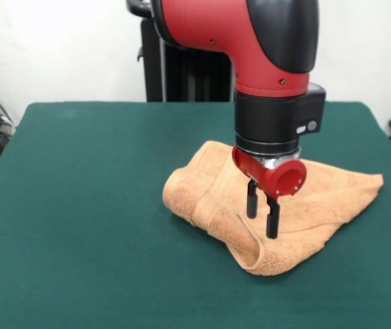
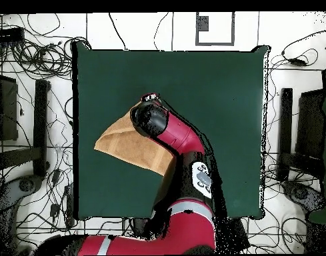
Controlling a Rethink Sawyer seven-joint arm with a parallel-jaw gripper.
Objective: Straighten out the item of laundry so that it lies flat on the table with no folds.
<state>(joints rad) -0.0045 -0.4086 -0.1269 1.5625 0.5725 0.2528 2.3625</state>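
The orange-tan towel (image 1: pixel 325 195) lies rumpled right of the middle of the green table (image 1: pixel 79 205). Its left end is rolled over into a thick fold, and a doubled edge hangs toward the front. My gripper (image 1: pixel 262 224) hangs just above the towel's middle, open, with nothing between its two black fingers (image 1: pixel 252 202). In the overhead view the towel (image 2: pixel 129 145) shows as a tan wedge on the table (image 2: pixel 219 87). There the arm's wrist (image 2: pixel 149 119) covers the towel's upper right part and hides the gripper.
The red and black arm (image 2: pixel 185 143) reaches from the table's bottom edge across its middle. Cables and dark stands (image 2: pixel 39 127) ring the table on the floor. A black column (image 1: pixel 181 75) stands behind the far edge.
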